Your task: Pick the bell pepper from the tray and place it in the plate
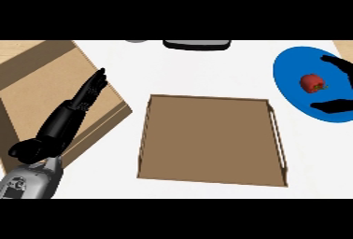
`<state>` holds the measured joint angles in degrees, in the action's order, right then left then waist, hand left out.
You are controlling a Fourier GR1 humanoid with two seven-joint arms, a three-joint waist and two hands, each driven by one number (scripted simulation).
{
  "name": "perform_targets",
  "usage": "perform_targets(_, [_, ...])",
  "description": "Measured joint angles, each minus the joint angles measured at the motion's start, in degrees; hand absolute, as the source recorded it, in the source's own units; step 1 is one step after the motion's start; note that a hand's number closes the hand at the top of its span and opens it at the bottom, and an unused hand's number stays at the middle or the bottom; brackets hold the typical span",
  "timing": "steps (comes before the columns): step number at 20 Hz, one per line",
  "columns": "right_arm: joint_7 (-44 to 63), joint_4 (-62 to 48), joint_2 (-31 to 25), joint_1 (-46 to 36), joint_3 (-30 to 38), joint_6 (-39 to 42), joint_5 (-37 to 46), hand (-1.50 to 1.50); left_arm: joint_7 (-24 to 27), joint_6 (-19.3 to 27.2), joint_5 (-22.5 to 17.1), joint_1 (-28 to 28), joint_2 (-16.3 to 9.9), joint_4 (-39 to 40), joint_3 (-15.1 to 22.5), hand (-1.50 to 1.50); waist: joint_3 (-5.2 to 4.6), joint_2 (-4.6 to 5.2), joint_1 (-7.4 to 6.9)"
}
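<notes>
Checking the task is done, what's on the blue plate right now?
The red bell pepper lies on the blue plate. The right hand is open around it and covers the plate's right edge.

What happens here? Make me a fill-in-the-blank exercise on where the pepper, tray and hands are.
1. The red bell pepper lies on the ____ plate.
2. The brown tray holds ____.
3. The right hand is spread open around the ____.
4. The left hand rests open over the ____ box.

Missing words: blue; nothing; bell pepper; cardboard
</notes>
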<state>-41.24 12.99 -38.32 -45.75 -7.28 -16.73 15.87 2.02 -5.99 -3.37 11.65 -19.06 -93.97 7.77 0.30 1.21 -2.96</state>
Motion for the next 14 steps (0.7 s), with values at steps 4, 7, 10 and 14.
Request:
perform_targets(4, [-5.7,-0.9,-0.4,-1.1,3.7,6.0,-3.5,-1.5,-0.8,0.0,0.0,-0.2,0.1,-0.9,-0.3,0.0,-0.02,-0.19,0.26])
perform_targets(7, [-8.1,-1.8,-0.5,-1.3,6.8,14.0,-7.2,-1.5,-1.0,-0.2,-0.2,-0.1,-0.2,-0.8,-1.0,0.0,-0.04,-0.28,0.59])
perform_targets(10, [-8.9,-3.4,-1.8,-1.5,9.7,23.1,-10.5,-1.5,-1.5,-0.2,-0.4,0.2,-0.1,-0.7,-1.4,0.0,-0.04,-0.3,0.87])
perform_targets(14, [-7.3,-5.6,-5.3,-1.7,13.6,34.1,-14.7,-1.5,-2.0,-0.6,-0.7,0.1,-0.4,-1.1,-1.9,0.0,-0.04,-0.36,1.05])
